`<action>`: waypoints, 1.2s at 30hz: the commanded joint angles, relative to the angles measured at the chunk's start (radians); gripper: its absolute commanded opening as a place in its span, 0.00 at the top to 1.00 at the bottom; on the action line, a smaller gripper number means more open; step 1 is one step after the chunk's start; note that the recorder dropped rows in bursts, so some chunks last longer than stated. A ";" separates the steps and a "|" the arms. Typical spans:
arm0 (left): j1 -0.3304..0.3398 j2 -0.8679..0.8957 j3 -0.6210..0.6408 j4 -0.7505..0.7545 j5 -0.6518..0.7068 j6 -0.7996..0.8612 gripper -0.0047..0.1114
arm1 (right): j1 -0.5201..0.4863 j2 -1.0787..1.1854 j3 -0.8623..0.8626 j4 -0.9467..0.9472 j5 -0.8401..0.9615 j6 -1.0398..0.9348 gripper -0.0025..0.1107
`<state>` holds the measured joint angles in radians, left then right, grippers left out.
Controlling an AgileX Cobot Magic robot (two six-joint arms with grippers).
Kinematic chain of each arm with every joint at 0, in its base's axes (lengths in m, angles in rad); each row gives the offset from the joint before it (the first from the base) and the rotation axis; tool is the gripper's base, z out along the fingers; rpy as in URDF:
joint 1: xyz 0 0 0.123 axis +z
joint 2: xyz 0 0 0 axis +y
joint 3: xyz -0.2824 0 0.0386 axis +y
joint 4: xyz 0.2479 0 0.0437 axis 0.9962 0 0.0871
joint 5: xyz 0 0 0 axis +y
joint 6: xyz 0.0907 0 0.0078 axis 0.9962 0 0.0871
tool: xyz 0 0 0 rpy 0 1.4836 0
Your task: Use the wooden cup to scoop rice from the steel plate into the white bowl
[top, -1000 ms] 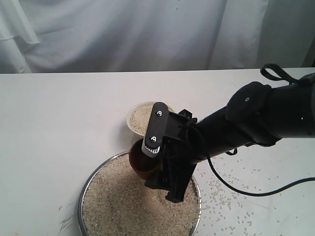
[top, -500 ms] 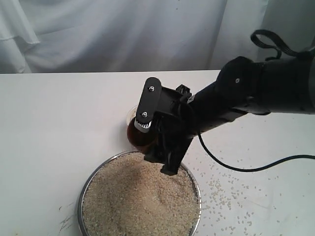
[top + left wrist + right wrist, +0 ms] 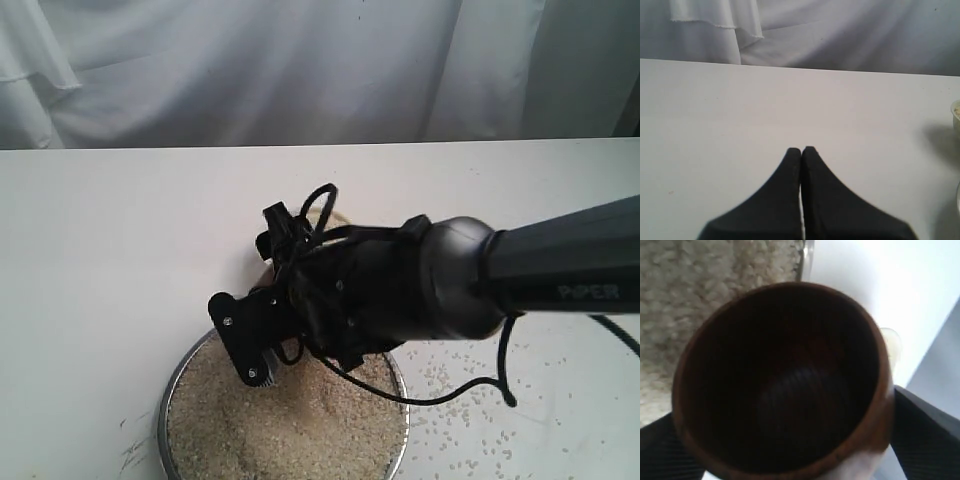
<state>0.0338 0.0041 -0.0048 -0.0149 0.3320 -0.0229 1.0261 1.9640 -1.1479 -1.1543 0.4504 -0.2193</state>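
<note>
— Entry one: right tool (image 3: 790, 452)?
— We list it clamped around the wooden cup (image 3: 780, 380), which is empty, over the rice (image 3: 290, 430) in the steel plate (image 3: 163, 420), bottom centre.
— Obstructions?
— Its arm (image 3: 480, 270) covers the white bowl (image 3: 956, 114). Loose grains (image 3: 450, 400) lie lower right on the counter (image 3: 110, 250). Left tool (image 3: 801, 152): jaws pressed together, holding nothing.

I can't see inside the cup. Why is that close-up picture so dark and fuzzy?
Right wrist view: the cup fills the picture, too near to look sharp, its inside in shadow; the rice is brightly lit. Exterior view: evenly lit, but the arm hides the cup.
</note>
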 commanded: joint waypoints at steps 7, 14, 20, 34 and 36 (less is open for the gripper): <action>0.002 -0.004 0.005 0.001 -0.013 -0.001 0.96 | 0.112 0.039 -0.008 -0.475 0.129 0.334 0.98; 0.002 -0.004 0.005 0.001 -0.013 -0.001 0.96 | 0.143 0.055 0.018 -0.471 0.124 0.144 0.98; 0.002 -0.004 0.005 0.001 -0.013 -0.001 0.96 | 0.143 0.055 0.081 -0.468 0.113 0.095 0.98; 0.002 -0.004 0.005 0.001 -0.013 -0.001 0.96 | 0.143 0.055 0.106 0.114 -0.056 -0.339 0.98; 0.002 -0.004 0.005 0.001 -0.013 -0.001 0.96 | 0.141 0.055 0.106 0.200 -0.056 -0.419 0.98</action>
<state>0.0338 0.0041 -0.0048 -0.0149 0.3320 -0.0228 1.1655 2.0038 -1.0563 -1.0974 0.4379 -0.5610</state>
